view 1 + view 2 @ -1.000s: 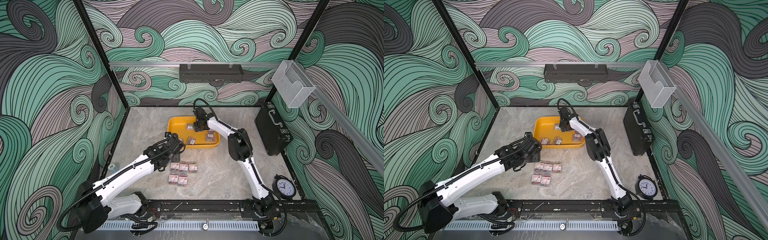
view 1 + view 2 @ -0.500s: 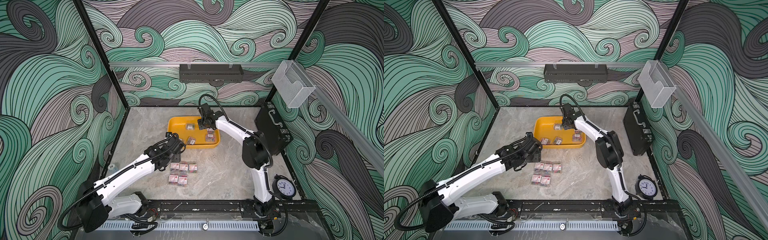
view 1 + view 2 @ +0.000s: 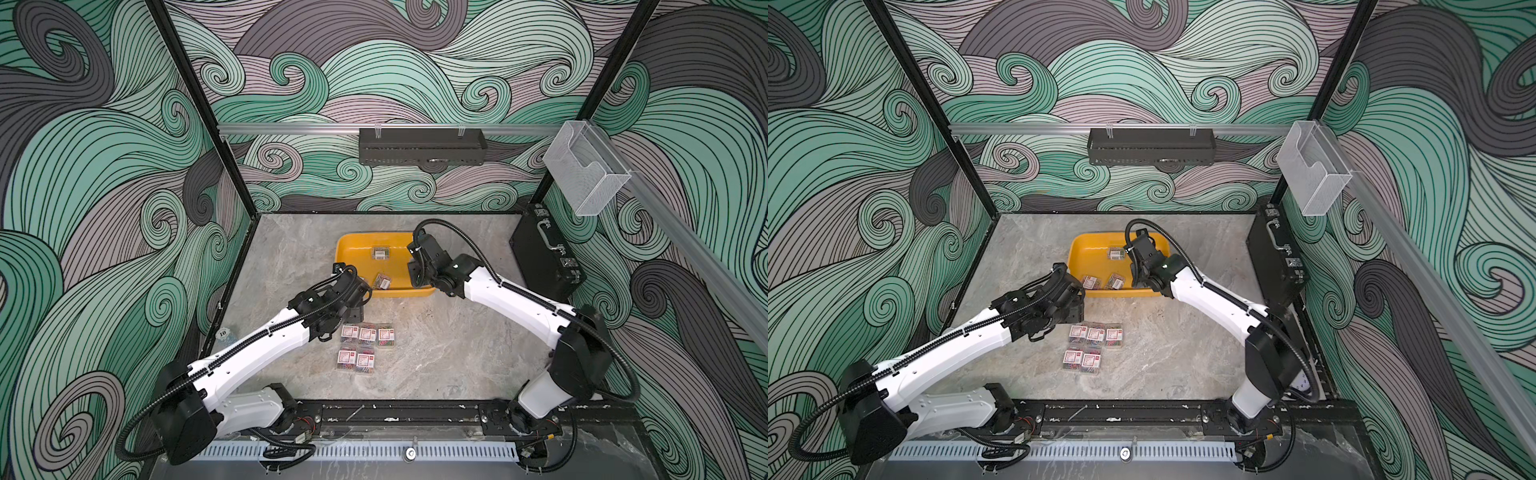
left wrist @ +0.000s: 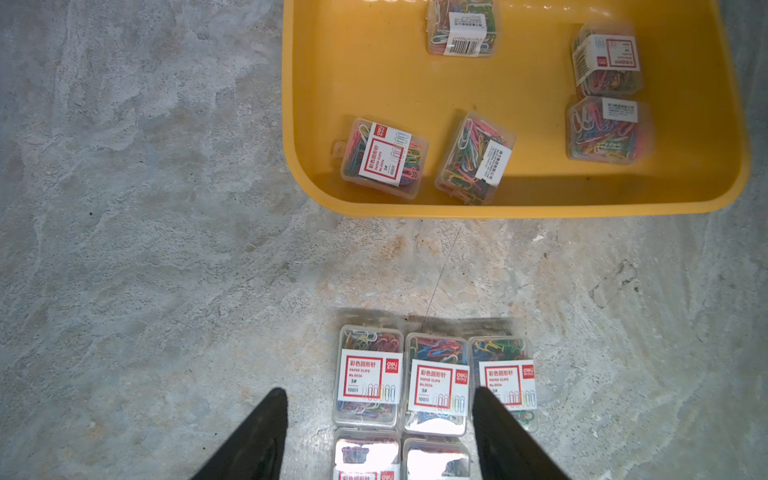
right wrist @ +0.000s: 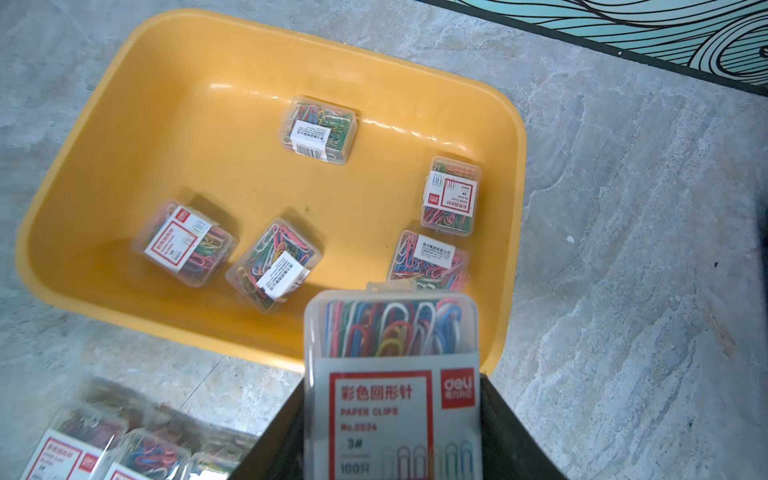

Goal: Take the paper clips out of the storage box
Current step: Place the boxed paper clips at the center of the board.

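Observation:
The yellow storage box sits at the back middle of the table. Several clear boxes of paper clips lie loose in it, such as one near its far wall and one at a near corner. My right gripper is shut on another paper clips box, held label-up above the tray's near right rim. Several more boxes lie in neat rows on the table in front of the tray. My left gripper hangs open just above those rows, holding nothing.
A black briefcase stands against the right wall. A silver-white mesh bin hangs on the right rail, and a black shelf is on the back wall. Bare marble lies right of the rows.
My right arm has swung its elbow out to the right, and its gripper has drawn back from the tray's middle to its near right rim with a box in it. The left arm has stayed still.

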Robot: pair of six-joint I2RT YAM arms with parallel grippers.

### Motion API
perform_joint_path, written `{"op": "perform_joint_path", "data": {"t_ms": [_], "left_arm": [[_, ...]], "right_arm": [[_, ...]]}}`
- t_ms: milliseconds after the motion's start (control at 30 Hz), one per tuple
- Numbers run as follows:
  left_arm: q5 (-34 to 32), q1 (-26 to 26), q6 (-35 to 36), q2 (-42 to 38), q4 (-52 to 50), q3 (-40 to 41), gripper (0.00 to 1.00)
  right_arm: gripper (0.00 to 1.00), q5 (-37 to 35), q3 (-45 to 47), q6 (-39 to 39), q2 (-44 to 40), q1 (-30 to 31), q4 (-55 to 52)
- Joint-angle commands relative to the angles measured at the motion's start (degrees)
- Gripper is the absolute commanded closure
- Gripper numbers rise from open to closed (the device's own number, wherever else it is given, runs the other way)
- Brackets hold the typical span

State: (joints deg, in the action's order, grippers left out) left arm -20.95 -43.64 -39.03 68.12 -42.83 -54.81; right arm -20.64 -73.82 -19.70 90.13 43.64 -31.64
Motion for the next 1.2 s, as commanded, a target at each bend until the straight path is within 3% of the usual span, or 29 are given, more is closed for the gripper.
{"op": "perform_joint_path", "data": {"t_ms": [0, 167, 400, 500, 767, 1167], "left_arm": [[0.0, 0.4, 1.1, 0.9, -0.6, -2.4, 0.31], [2.3, 0.3, 0.9, 1.9, 2.5, -2.6, 0.31], [3.2, 0.4, 0.5, 3.4, 2.7, -3.3, 0.31], [3.1, 0.4, 0.1, 3.1, 2.4, -2.9, 0.31], [2.8, 0.4, 0.0, 1.8, 1.0, -2.6, 0.31], [2.8, 0.3, -0.5, 1.4, 1.2, -1.7, 0.31]], "right_arm": [[0.47, -3.2, 6.1, -7.0, -5.9, 2.9, 0.1], [0.47, -3.5, 15.5, -16.3, -10.2, 8.8, 1.0], [0.47, -5.8, 20.6, -26.4, -8.2, 16.7, 1.8], [0.46, -3.6, 22.0, -29.1, -5.6, 18.1, 4.6], [0.46, 2.4, 22.6, -31.1, 1.1, 19.1, 10.1], [0.44, 5.5, 22.2, -30.8, 4.9, 19.0, 12.6]]}}
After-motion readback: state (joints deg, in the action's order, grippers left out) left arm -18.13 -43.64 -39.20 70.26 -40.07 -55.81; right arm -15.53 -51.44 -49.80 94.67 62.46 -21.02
